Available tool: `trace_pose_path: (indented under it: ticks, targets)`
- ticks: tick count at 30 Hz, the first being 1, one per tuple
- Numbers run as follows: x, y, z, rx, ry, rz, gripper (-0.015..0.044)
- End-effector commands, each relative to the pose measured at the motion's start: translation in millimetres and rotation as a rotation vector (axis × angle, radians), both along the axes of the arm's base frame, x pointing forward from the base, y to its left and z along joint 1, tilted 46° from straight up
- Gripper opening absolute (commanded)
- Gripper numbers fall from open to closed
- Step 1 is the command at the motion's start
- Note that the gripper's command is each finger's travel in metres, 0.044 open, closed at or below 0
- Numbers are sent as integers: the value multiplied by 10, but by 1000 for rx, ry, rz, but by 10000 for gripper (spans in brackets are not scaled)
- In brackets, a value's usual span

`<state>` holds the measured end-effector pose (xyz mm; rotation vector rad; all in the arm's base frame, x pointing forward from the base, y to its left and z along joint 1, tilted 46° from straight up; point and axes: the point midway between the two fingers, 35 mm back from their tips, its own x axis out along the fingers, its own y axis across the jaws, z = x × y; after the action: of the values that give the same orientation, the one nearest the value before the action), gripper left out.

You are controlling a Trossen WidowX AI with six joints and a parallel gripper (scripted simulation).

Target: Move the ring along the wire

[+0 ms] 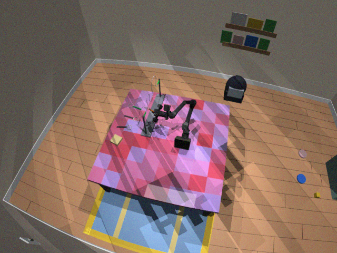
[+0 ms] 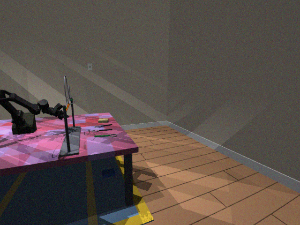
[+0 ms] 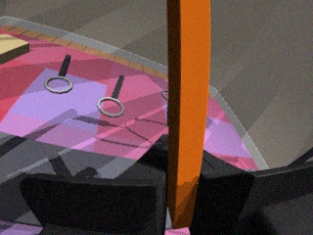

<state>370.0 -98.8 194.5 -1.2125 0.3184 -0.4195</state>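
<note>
My gripper point(image 1: 154, 112) point(image 2: 66, 113) point(image 3: 170, 140) is shut on the orange handle point(image 1: 151, 110) point(image 2: 67, 106) point(image 3: 191, 98), which stands up between the fingers in the wrist view. The ring point(image 1: 146, 108) is at the handle's far end, close to the green wire part point(image 1: 145, 114) point(image 2: 71, 99) by one post point(image 1: 144, 124) point(image 2: 72, 113). Whether the ring is around green or grey wire is too small to tell. The other post point(image 1: 159, 89) point(image 2: 66, 133) has a green part point(image 1: 158, 81) near its top. The thin grey wire point(image 1: 152, 81) point(image 2: 64, 84) loops high between them.
Both posts stand on a grey base plate point(image 1: 161, 98) point(image 2: 72, 144). Beyond it lie a green-handled ring tool point(image 1: 136, 107) point(image 2: 102, 135), two black-handled ring tools point(image 1: 129, 117) point(image 1: 122, 126) point(image 3: 117, 88) point(image 3: 64, 66) and a yellowish block point(image 1: 116, 139) point(image 2: 103, 120) point(image 3: 12, 47).
</note>
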Motion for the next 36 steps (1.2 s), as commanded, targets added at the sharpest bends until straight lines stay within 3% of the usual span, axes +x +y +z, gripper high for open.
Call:
trace_pose_path:
  ticks: [1, 18, 36]
  targets:
    - [1, 57, -118, 72, -2, 3, -150]
    - [18, 350, -557, 351, -15, 6, -150]
    - [28, 529, -747, 416, -18, 8, -150]
